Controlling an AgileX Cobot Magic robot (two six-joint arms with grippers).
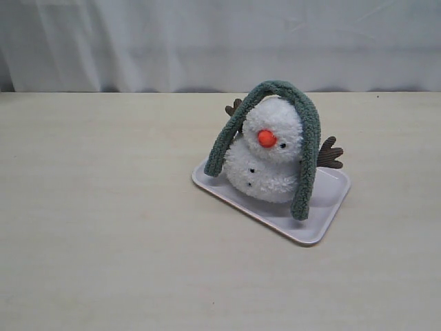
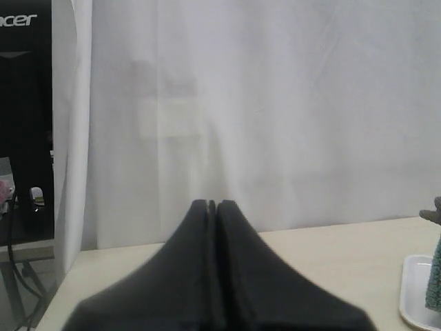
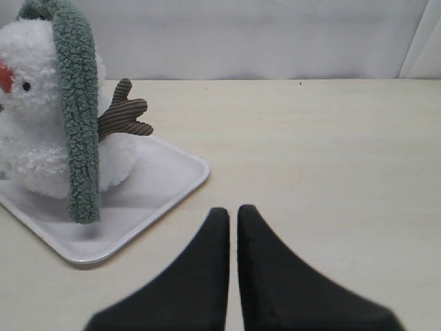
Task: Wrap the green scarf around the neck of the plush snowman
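The plush snowman [image 1: 272, 165] stands upright on a pale tray [image 1: 327, 200]. The green scarf [image 1: 308, 134] lies arched over the top of its head, not at the neck. One end hangs to the tray on the left and the other end hangs down in front on the right. Neither gripper appears in the exterior view. In the right wrist view, my right gripper [image 3: 233, 210] is shut and empty, well above the table, apart from the snowman [image 3: 31, 145] and the scarf [image 3: 78, 117]. My left gripper [image 2: 212, 203] is shut and empty, far from the tray.
The tray's rim [image 3: 176, 189] lies ahead and to the left of the right gripper. A white curtain [image 1: 220, 41] closes off the table's far edge. The left wrist view catches only the tray's edge [image 2: 412, 293] and bits of the scarf and the snowman's arm, plus a monitor [image 2: 24, 103] beyond the table.
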